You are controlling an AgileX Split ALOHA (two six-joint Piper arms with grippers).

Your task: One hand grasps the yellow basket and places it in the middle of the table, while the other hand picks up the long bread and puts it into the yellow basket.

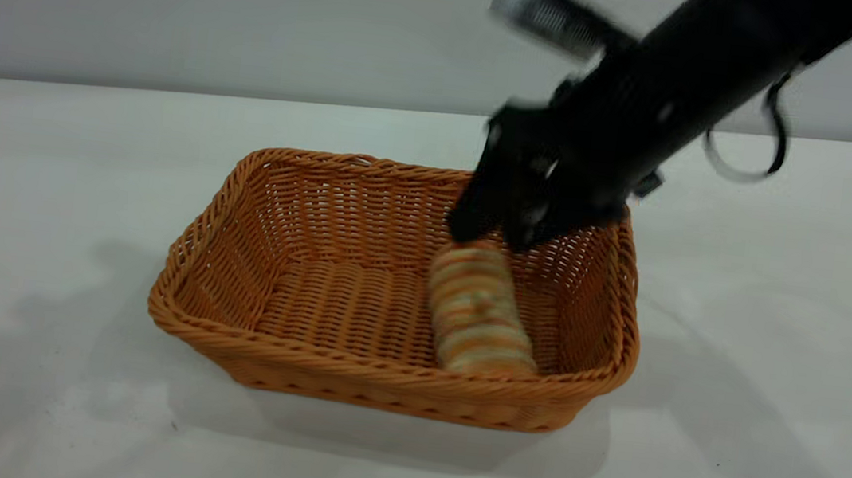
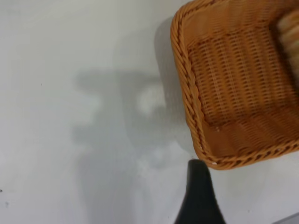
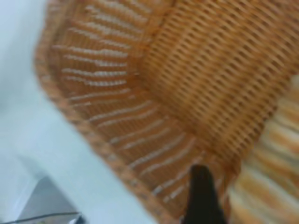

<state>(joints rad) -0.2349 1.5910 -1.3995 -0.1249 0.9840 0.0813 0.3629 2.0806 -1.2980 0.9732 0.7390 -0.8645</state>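
Note:
The yellow basket stands in the middle of the table. The long bread lies inside it on the floor, by its right wall. My right gripper hangs open just above the bread's far end and holds nothing. In the right wrist view one black finger is over the basket's wall, with the striped bread beside it. My left gripper is outside the exterior view. In the left wrist view one of its fingers is over bare table just outside the basket's corner, apart from it.
A pale wall runs behind the table's far edge. White tabletop lies on all sides of the basket. A cable loops under the right arm.

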